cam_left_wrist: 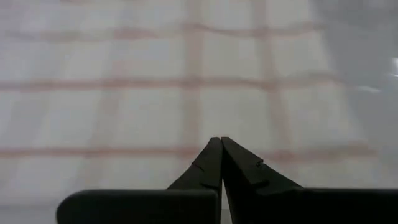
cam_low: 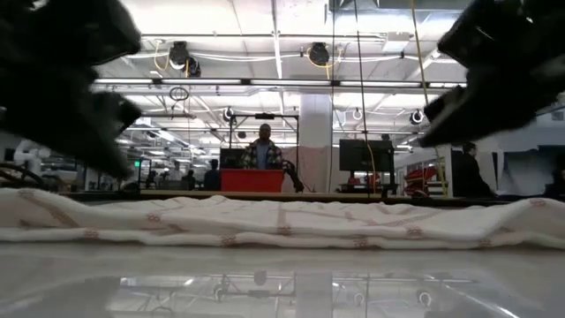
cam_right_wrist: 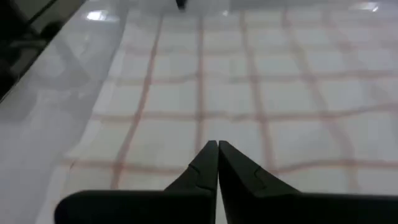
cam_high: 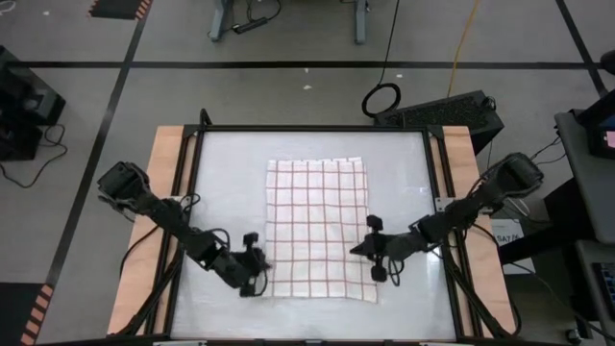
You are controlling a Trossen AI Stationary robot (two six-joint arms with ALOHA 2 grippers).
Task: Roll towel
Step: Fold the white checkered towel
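Two grippers flanked the towel (cam_high: 318, 229) in your overhead shot, and the cloth itself lay flat and unrolled on the table (cam_high: 223, 173), its red-brown grid fully spread. Your left gripper (cam_high: 261, 266) sat at the towel's near-left edge, down by the near corner; your right gripper (cam_high: 362, 249) sat at the towel's right edge, also toward the near end. Both looked pinched together, with nothing lifted off the surface.

Down at table height, you had the towel (cam_low: 282, 221) stretched across the whole width as a low, rumpled band, its near hem lying on the glossy tabletop (cam_low: 282, 283). Dark blurred arm shapes hung above the towel at either side. Beyond the towel, a person (cam_low: 263, 148) stood behind a red box (cam_low: 252, 180).

From your left wrist, the fingers (cam_left_wrist: 210, 163) were clenched tip to tip above the towel (cam_left_wrist: 155, 99), no cloth visibly between them.

From your right wrist, same story: fingers (cam_right_wrist: 208, 160) closed tight over the towel (cam_right_wrist: 261, 93), near its edge, with bare table (cam_right_wrist: 56, 112) beside it.
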